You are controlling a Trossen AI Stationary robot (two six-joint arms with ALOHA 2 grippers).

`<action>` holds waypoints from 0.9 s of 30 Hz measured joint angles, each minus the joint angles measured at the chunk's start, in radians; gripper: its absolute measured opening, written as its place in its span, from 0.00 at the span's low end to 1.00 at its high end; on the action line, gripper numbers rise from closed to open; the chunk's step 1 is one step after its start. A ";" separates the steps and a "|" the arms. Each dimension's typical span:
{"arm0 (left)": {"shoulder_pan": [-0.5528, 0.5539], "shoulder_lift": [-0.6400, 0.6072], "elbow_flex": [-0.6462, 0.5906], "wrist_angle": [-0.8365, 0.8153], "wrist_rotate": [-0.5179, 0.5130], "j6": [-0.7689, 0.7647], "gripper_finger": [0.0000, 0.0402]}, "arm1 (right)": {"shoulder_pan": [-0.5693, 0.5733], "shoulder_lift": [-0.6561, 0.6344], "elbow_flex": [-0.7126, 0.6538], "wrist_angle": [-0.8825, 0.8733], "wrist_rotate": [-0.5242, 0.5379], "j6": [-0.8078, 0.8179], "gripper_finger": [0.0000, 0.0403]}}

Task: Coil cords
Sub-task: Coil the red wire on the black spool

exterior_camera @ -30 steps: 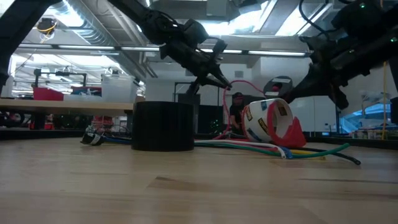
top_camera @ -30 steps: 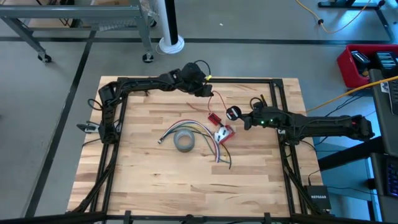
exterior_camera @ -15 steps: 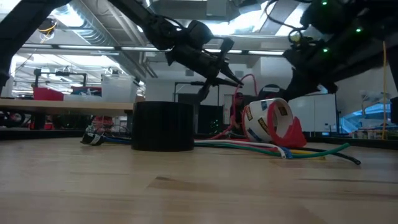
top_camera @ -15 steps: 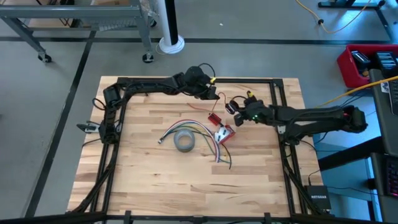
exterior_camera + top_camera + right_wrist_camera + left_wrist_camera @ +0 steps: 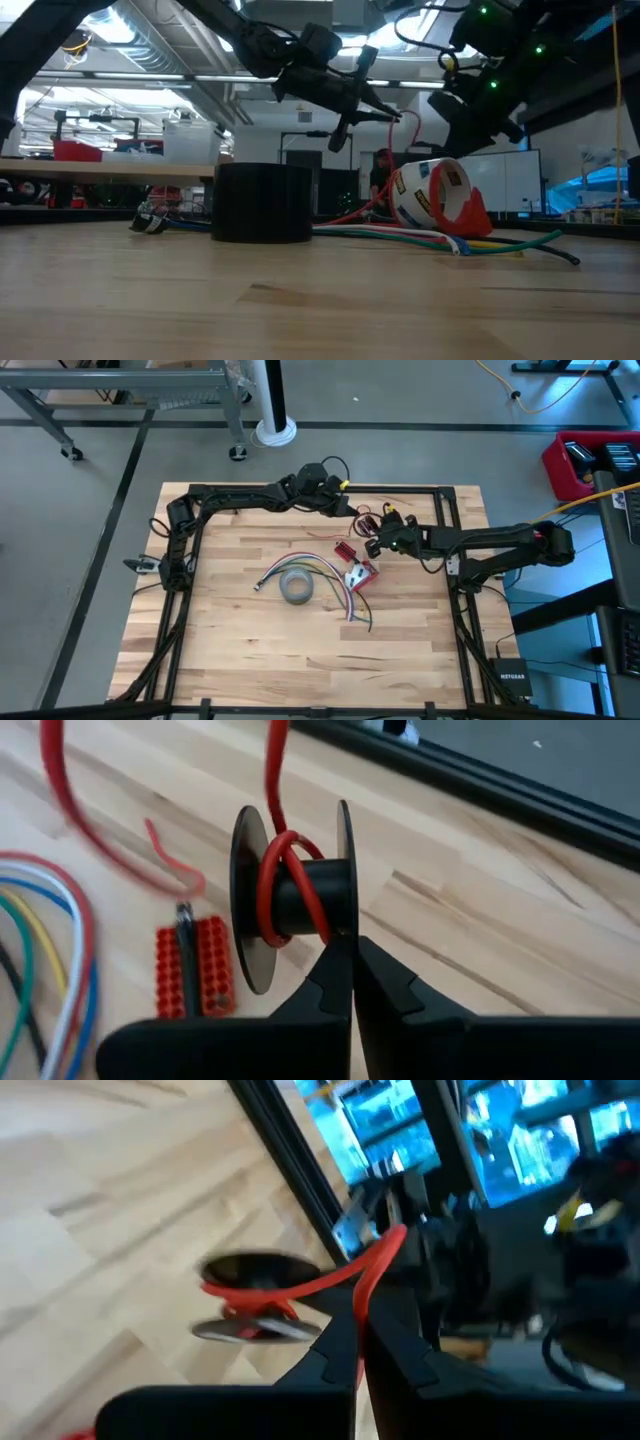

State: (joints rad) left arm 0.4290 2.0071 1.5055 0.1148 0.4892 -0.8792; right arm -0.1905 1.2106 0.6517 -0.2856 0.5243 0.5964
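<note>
On the table (image 5: 230,630), the tape roll (image 5: 296,587) lies near centre, with a fan of wires (image 5: 335,582) running off toward three o'clock. The terminal block (image 5: 345,550) lies at two o'clock from the roll. Above the table's far edge, at one o'clock, the left gripper (image 5: 352,512) and right gripper (image 5: 374,546) meet, the spool (image 5: 290,900) and cord (image 5: 275,885) between them.

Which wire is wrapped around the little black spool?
The red wire. It loops around the black spool held by the right gripper; the other coloured wires lie flat on the table.
</note>
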 joint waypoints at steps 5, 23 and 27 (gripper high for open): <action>-0.040 0.000 0.000 0.004 0.033 0.043 0.00 | 0.000 -0.004 0.048 0.009 0.047 0.002 0.01; -0.138 -0.001 0.000 -0.039 -0.089 0.381 0.00 | 0.000 -0.005 0.121 0.107 0.093 0.057 0.01; -0.149 -0.001 0.000 -0.149 -0.177 0.470 0.00 | 0.000 -0.023 0.121 0.124 0.091 0.057 0.01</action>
State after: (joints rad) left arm 0.2804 2.0064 1.5059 -0.0339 0.3117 -0.4093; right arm -0.1905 1.1875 0.7727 -0.1619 0.6155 0.6537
